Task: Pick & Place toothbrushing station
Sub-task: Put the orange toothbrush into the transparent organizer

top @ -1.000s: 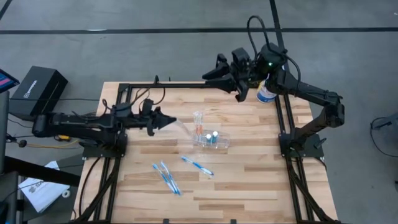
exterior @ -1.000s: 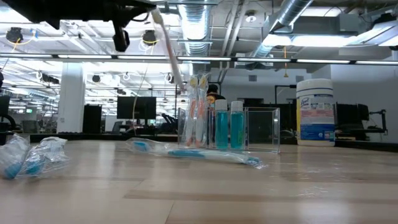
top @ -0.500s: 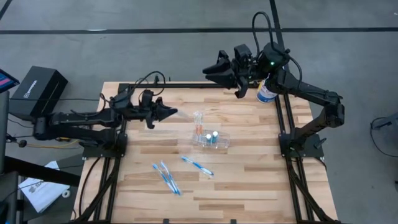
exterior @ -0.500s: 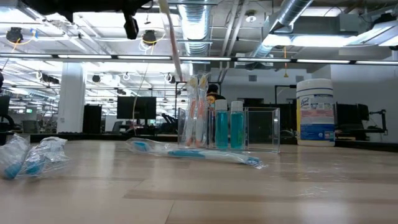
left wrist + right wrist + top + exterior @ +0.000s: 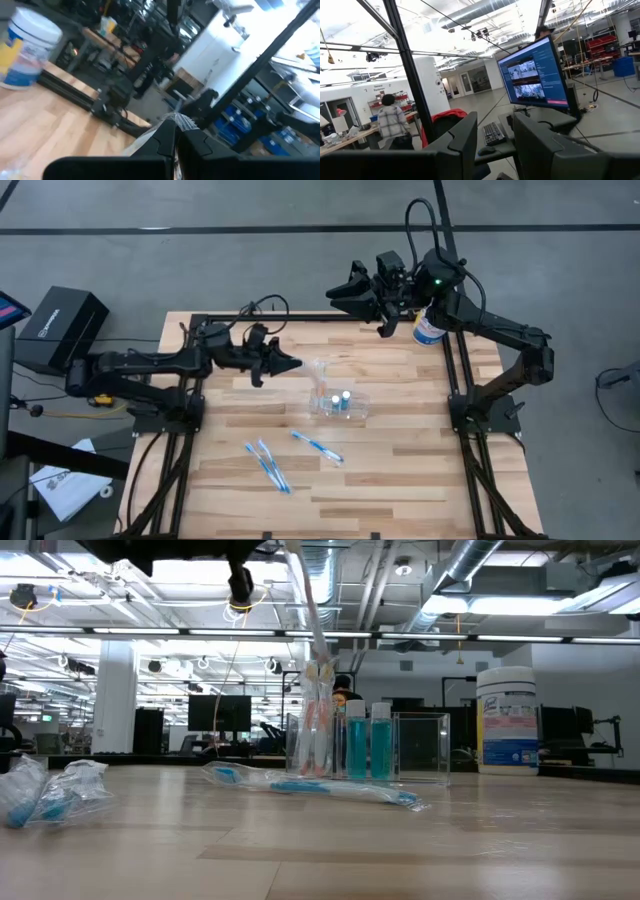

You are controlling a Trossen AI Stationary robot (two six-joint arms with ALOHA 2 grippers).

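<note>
The toothbrushing station [image 5: 340, 403], a clear plastic holder, stands mid-table; its cup part [image 5: 318, 730] holds upright toothbrushes and two blue bottles [image 5: 368, 743] stand beside it. My left gripper [image 5: 290, 365] is raised just left of the station, shut on a toothbrush in a clear wrapper [image 5: 305, 605]. That toothbrush slants down toward the cup part. My right gripper [image 5: 385, 308] is open and empty, raised over the table's far edge. My left gripper pinches the wrapped toothbrush by its upper end [image 5: 176, 119] between its two fingers; crinkled clear wrapper shows just past the fingertips. The toothbrush hangs slanting below the fingers, clear of the table, its lower end [image 5: 324, 662] just above the brushes in the cup part.
A white blue-labelled canister [image 5: 428, 330] stands at the far right corner. A loose blue toothbrush [image 5: 317, 446] lies near the station, and two wrapped ones [image 5: 268, 465] lie toward the near left. The black frame rail [image 5: 300, 317] runs along the far edge.
My left gripper has gone toward the table's right, toward the station, carrying the wrapped toothbrush. The toothbrush's lower end, which hung left of the holder, is now over the cup part.
</note>
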